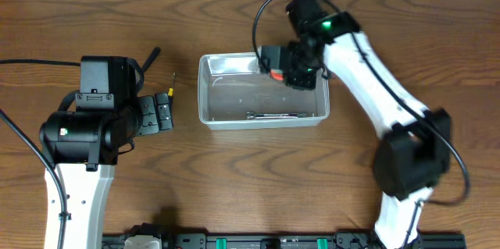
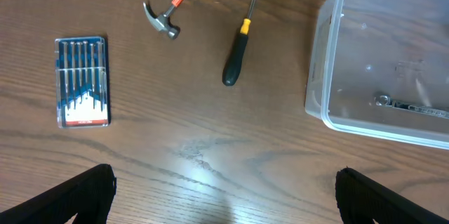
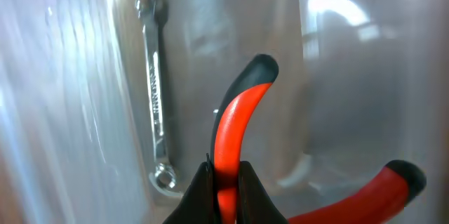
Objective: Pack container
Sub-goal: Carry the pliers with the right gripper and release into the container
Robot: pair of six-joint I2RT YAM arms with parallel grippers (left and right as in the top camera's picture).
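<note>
The clear plastic container (image 1: 262, 121) sits mid-table, with a combination wrench (image 3: 156, 90) lying flat on its floor along the near wall. Over the container's far right corner, the right gripper (image 3: 224, 185) is clamped on one red handle of a pair of pliers (image 3: 242, 104) (black-tipped grips, the other handle free). Left of the container, the left gripper (image 1: 162, 113) hovers with its fingers spread wide, holding nothing. On the table on that side lie a screwdriver (image 2: 236, 52) nearest the container, then a claw hammer (image 2: 163, 19), and a blue precision screwdriver case (image 2: 82, 81) farthest out.
</note>
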